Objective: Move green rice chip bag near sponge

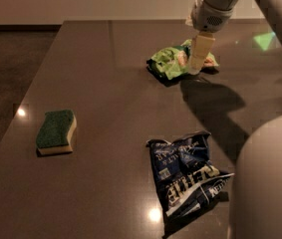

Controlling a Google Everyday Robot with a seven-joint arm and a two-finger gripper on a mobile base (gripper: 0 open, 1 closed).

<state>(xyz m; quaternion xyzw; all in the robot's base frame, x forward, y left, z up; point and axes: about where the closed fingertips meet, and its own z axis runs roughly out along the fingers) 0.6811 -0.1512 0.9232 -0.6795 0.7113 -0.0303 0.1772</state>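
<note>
One worry: the green rice chip bag (168, 62), far across the surface (110, 88) from the sponge (56, 132), is wrinkly foil and may slip. My claw (199, 59) sits at its right edge; apart or together, I cannot tell.

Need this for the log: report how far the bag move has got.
Done: the gripper is at the green bag, on the far side of the table. In hand: the pickup; whether the gripper is open or closed, I cannot tell. Left: carrying it to the sponge, well away at near left.
</note>
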